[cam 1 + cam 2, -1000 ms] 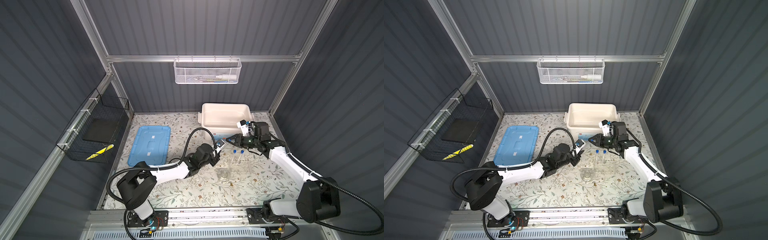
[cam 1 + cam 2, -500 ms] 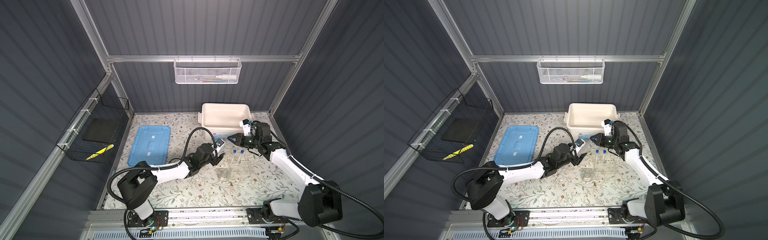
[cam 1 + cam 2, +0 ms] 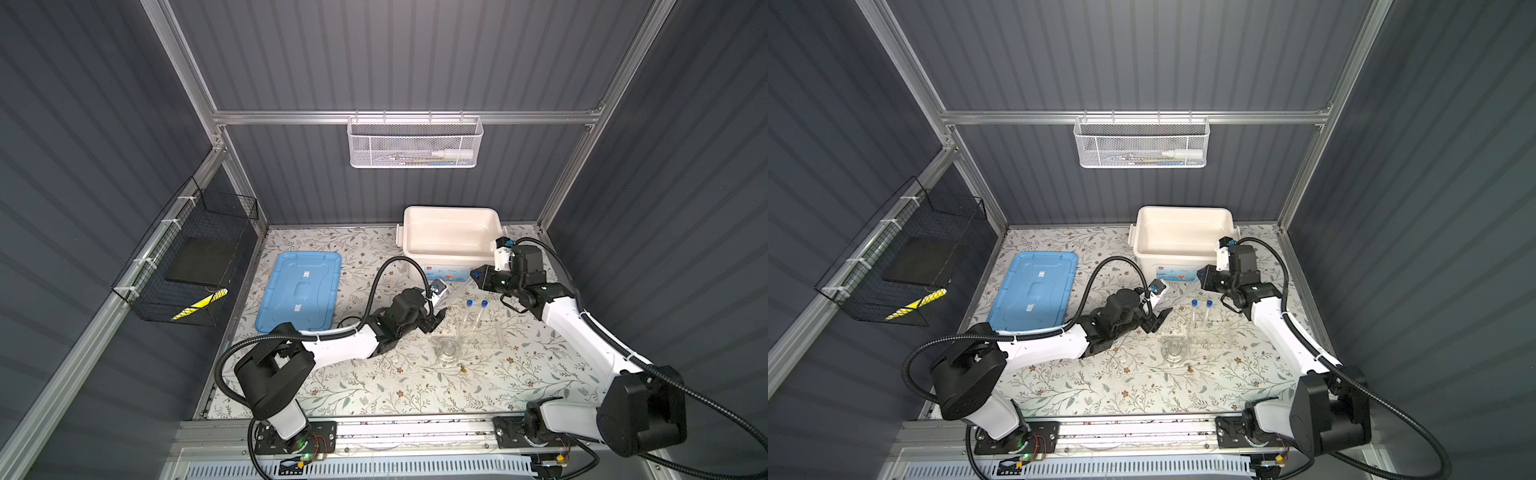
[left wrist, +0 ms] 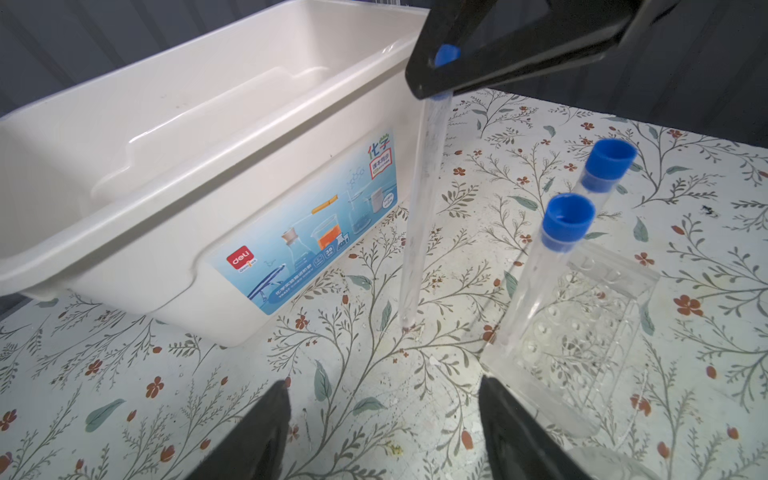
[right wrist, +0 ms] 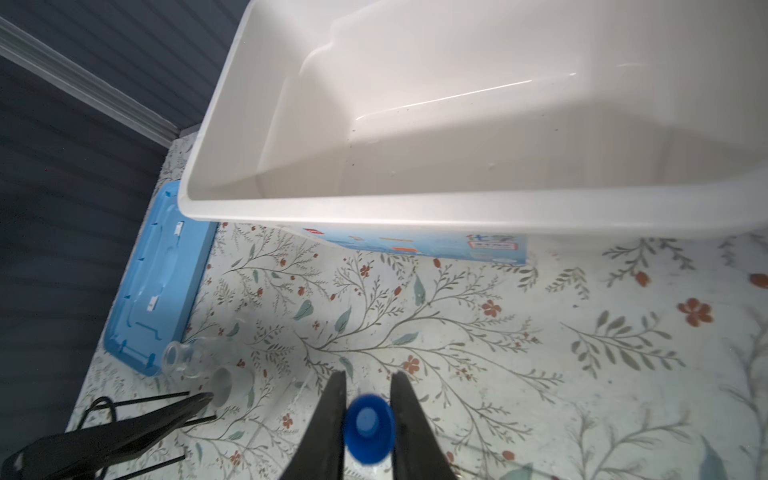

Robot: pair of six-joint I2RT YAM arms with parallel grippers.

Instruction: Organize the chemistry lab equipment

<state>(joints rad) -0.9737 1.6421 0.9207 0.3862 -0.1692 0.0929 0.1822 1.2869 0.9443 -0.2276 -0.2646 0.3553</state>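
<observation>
Just handed over: third tube (image 4: 419, 216), passed from left to right.

On the left, opened up within the last second. Left pincer (image 4: 380, 395) now spread wide and empty, low over the surface (image 4: 208, 395), just left of the rack (image 4: 615, 316).

On the right, same grip as a second ago. Right pincer (image 5: 369, 386) clamped shut on the third tube by its blue cap (image 5: 369, 432).

Third tube near upright, between bin (image 4: 124, 232) and rack, not yet in the rack. Foot down at the surface, touching or just off it; hard to tell which.

Meaning for the task: sole hold on that tube now with the right pincer, left free for other work. Already racked: two tubes (image 3: 468, 305), standing side by side. Still loose on the surface: flask (image 3: 448, 352), just near-left of the rack. Nothing in view inside the bin. Lid (image 3: 299, 291) flat at far left.

Likely next, by judgement: lift, carry right over a free hole, lower straight in. Some risk of knocking the racked pair, close by. Some risk of swing or slip too, with smooth plastic pinched high and a long free end below.
</observation>
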